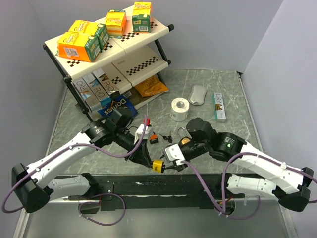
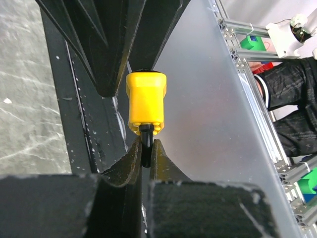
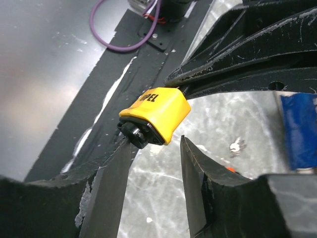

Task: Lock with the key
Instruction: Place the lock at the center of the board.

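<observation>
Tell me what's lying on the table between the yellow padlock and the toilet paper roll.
In the top view, a small dark key bunch lies between the yellow padlock and the toilet paper roll, with another lock's silver shackle beside it.

Marble tbl (image 1: 218,84), pale walls (image 1: 44,25)

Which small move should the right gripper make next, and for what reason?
Probably shut the right gripper on the black end of the yellow padlock: its fingers stand apart there, while the left gripper pinches the black stem at the opposite end.
</observation>
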Robot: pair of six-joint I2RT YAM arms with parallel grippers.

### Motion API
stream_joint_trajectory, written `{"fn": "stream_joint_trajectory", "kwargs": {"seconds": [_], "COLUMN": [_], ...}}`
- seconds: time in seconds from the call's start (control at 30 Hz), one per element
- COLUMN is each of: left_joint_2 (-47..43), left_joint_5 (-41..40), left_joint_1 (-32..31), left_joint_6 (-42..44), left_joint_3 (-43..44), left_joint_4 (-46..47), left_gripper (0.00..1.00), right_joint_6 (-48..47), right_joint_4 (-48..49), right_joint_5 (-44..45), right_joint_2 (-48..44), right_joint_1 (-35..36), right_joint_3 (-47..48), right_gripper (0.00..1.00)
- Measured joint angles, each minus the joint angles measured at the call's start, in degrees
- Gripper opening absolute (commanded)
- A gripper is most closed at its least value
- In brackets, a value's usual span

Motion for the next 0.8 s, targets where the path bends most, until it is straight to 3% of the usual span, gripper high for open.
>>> {"fn": "stream_joint_trajectory", "kwargs": {"seconds": [0.37, 0.63, 0.7, 0.8], "left_joint_2": [-0.72, -1.79, -2.6, -3.54], "left_joint_5": [-1.53, -2.01, -2.05, -2.03], "left_joint_1": [-1.44, -2.38, -2.4, -2.45], "left_joint_6": [-7.1, -10.88, -12.7, -14.69], "left_joint_3": [-4.81, -6.62, -7.58, -8.72], "left_joint_4": [4.02, 6.84, 8.39, 10.25], "left_gripper": [0.01, 0.01, 0.01, 0.01], "right_joint_6": [5.86, 8.72, 9.84, 10.97], "right_joint_4": [-1.27, -1.73, -1.7, -1.64], "right_joint_5": [0.9, 0.83, 0.85, 0.87], "right_joint_2": [3.26, 4.17, 4.26, 4.26], "right_joint_1": [0.46, 0.7, 0.74, 0.81], "right_joint_3": [-0.83, -1.18, -1.18, -1.18], "right_gripper": [0.45, 0.36, 0.37, 0.45]}}
